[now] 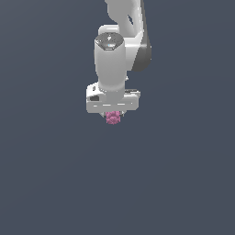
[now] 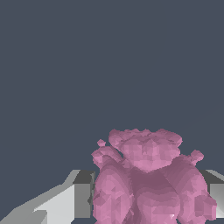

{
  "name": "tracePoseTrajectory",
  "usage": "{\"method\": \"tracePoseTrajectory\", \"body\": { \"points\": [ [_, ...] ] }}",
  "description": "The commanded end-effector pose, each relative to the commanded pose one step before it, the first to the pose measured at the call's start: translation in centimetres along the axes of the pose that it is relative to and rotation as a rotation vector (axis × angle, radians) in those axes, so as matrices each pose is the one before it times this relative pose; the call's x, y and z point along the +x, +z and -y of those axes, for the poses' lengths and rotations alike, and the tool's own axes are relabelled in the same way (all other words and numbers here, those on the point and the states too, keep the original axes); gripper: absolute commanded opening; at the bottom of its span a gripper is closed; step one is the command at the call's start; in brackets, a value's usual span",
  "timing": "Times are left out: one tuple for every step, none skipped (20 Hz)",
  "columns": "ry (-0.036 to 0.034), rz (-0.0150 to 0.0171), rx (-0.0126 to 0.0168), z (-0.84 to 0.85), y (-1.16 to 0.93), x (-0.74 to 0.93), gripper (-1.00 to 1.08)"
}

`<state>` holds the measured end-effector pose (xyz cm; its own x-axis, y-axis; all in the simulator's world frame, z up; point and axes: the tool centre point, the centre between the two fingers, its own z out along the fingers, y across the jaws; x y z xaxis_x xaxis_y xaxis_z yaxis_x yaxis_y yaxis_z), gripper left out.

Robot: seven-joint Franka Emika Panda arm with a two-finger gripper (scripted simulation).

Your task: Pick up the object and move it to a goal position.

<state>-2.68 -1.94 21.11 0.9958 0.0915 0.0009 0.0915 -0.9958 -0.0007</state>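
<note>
The object is a small pink-magenta bumpy ball (image 1: pixel 113 118), like a raspberry. It sits right under my white gripper (image 1: pixel 113 114) in the exterior view, much narrower than the hand. In the wrist view the ball (image 2: pixel 148 175) fills the space between my two fingers (image 2: pixel 81 199), which press against its sides. The gripper is shut on the ball. The fingertips themselves show a little below the hand in the exterior view. No goal marker shows.
The white arm (image 1: pixel 124 41) rises from the gripper toward the top of the exterior view. Around it is only a plain dark blue-grey background (image 1: pixel 46 160) with no other objects or edges.
</note>
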Motion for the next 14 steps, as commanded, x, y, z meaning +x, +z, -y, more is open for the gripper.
{"method": "tracePoseTrajectory", "body": {
  "points": [
    [-0.00001, 0.00015, 0.00067, -0.781, -3.043, -0.694, -1.0],
    [0.0, 0.0, 0.0, -0.307, -1.204, -0.247, -1.0],
    [0.0, 0.0, 0.0, -0.305, -1.195, -0.243, -1.0],
    [0.0, 0.0, 0.0, -0.302, -1.178, -0.237, -1.0],
    [0.0, 0.0, 0.0, -0.298, -1.162, -0.231, -1.0],
    [0.0, 0.0, 0.0, -0.296, -1.149, -0.225, -1.0],
    [0.0, 0.0, 0.0, -0.293, -1.136, -0.22, -1.0],
    [0.0, 0.0, 0.0, -0.292, -1.125, -0.215, -1.0],
    [0.0, 0.0, 0.0, -0.29, -1.112, -0.208, -1.0],
    [0.0, 0.0, 0.0, -0.284, -1.085, -0.199, -1.0],
    [0.0, 0.0, 0.0, -0.277, -1.051, -0.188, -1.0],
    [0.0, 0.0, 0.0, -0.267, -1.007, -0.177, -1.0],
    [0.0, 0.0, 0.0, -0.254, -0.952, -0.164, -1.0],
    [0.0, 0.0, 0.0, -0.239, -0.891, -0.151, -1.0]
  ]
}}
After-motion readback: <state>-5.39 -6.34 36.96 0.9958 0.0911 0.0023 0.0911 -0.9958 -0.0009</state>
